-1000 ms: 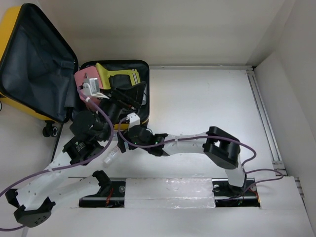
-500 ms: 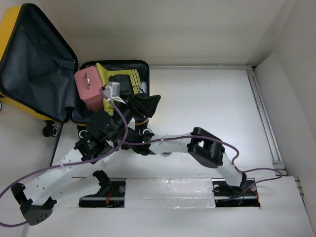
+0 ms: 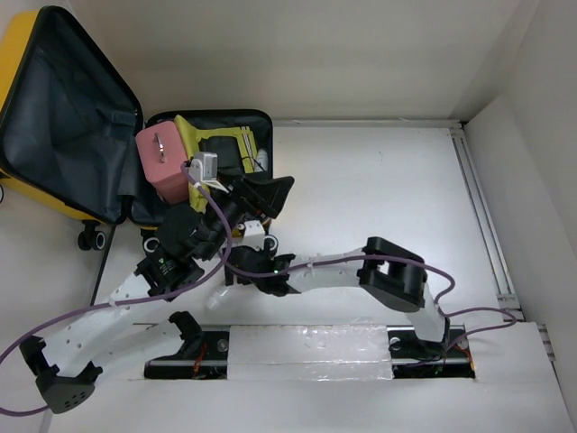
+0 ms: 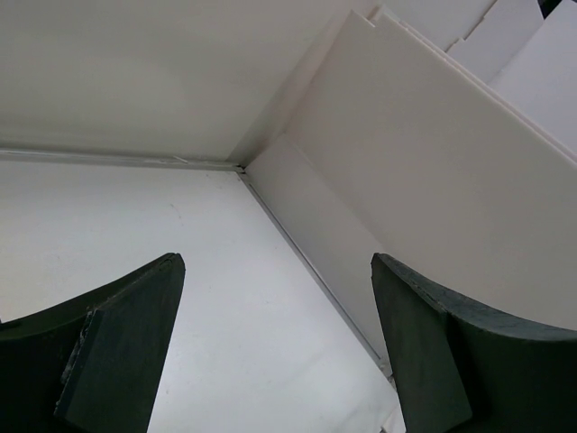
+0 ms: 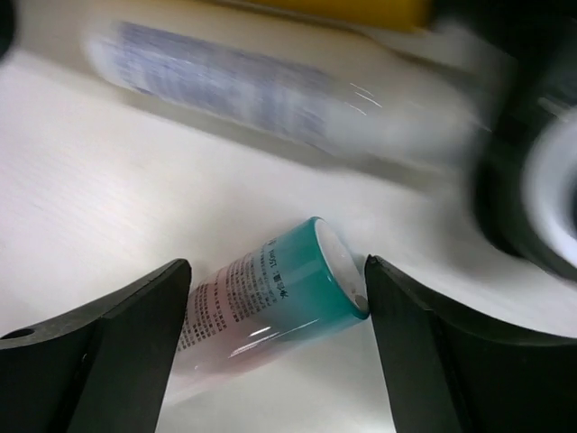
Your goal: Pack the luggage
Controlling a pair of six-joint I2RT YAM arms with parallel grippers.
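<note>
Suitcase (image 3: pixel 54 117), yellow shell, lying open at the far left corner of the white surface (image 3: pixel 379 180); dark-lined lid half thrown back to the left, base half already holding a pink case (image 3: pixel 160 162) and a yellow-green item (image 3: pixel 216 140). Left tool (image 4: pixel 279 352): fingers spread wide, nothing between them, raised over the base half's near right corner and facing the bare surface and the side wall (image 4: pixel 433 180). Right tool (image 5: pixel 275 352): fingers closed on a small bottle (image 5: pixel 270 302) with a teal end, held on its side just above the surface; the bottle sits pinched between the fingers. A second, longer tube (image 5: pixel 243 90) lies just beyond, blurred. Step in hand, as judged: picking up the bottle. Best done by keeping hold of its round body while carrying it. Open room lies to the right; the two arms crowd each other by the suitcase's near edge, so lift high before crossing its rim
</note>
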